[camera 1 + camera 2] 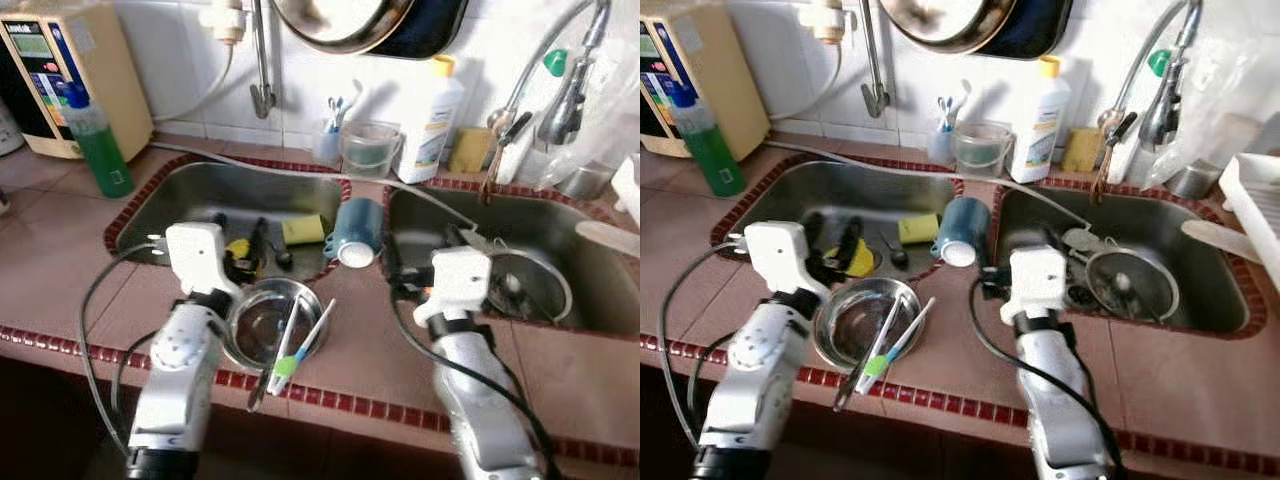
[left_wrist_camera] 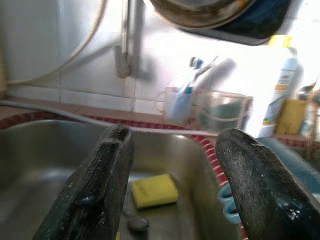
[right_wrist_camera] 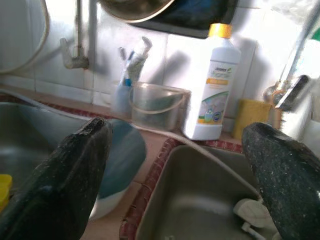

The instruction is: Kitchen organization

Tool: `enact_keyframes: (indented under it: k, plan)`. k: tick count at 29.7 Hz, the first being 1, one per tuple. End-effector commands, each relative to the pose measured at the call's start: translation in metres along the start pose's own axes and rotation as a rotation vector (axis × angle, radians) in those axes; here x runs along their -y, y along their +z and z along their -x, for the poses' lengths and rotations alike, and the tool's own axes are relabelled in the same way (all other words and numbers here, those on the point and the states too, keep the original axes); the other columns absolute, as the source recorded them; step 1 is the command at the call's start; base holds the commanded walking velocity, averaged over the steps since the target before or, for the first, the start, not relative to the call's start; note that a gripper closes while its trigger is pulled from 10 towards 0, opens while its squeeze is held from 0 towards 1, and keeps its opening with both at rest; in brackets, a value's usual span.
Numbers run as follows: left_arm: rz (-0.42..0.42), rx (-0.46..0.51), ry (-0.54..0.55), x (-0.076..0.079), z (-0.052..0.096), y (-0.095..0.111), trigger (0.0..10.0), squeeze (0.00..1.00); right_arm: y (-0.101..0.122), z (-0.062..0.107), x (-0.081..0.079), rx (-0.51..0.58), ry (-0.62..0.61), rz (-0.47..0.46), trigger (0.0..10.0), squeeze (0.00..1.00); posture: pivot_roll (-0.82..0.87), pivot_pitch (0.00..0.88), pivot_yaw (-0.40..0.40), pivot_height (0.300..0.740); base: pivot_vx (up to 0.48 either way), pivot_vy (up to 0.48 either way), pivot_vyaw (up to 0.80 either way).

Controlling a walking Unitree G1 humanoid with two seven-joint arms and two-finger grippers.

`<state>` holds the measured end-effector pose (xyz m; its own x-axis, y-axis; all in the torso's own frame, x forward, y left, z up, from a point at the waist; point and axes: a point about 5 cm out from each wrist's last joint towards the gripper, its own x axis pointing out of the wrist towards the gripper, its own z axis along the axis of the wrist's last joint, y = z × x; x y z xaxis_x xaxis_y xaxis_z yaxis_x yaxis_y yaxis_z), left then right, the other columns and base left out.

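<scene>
L hand (image 2: pixel 172 195), R hand (image 3: pixel 180 185) agape

Shiny steel sinks (image 1: pixel 210 190) — matt tile counter (image 1: pixel 380 340) — foam sponge (image 1: pixel 302 229)

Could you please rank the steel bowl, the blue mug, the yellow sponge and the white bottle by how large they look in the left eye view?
1. Steel bowl
2. White bottle, though it stands farther away
3. Blue mug
4. Yellow sponge

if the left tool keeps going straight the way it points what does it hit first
Probably the wall behind the left sink: the yellow sponge lies below the open left tool fingers' line. Depth is unclear.
</scene>
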<state>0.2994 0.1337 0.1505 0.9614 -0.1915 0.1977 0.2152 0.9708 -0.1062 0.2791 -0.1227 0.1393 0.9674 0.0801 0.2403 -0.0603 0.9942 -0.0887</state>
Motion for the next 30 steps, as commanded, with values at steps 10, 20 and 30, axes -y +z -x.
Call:
enact_keyframes:
  k: [10, 20, 30]
  plan:
    - [-0.047, -0.006, 0.022, -0.008, 0.003, 0.002, 10.0, 0.00, 0.002, 0.003, 0.000, 0.005, 0.007, 0.007, 10.0, 0.00, -0.22, 0.000, 0.015, 0.740, 0.000, 0.000, 0.00]
    - [-0.212, -0.018, -0.086, -0.010, 0.017, -0.001, 10.0, 0.00, -0.001, 0.008, 0.003, -0.005, 0.003, 0.022, 10.0, 0.00, -0.23, 0.000, 0.022, 0.740, 0.000, 0.000, 0.00]
    - [-0.195, -0.048, -0.078, -0.010, 0.028, -0.007, 10.0, 0.00, -0.004, 0.015, 0.001, -0.022, 0.014, 0.029, 10.0, 0.00, -0.22, 0.000, 0.024, 0.740, 0.000, 0.000, 0.00]
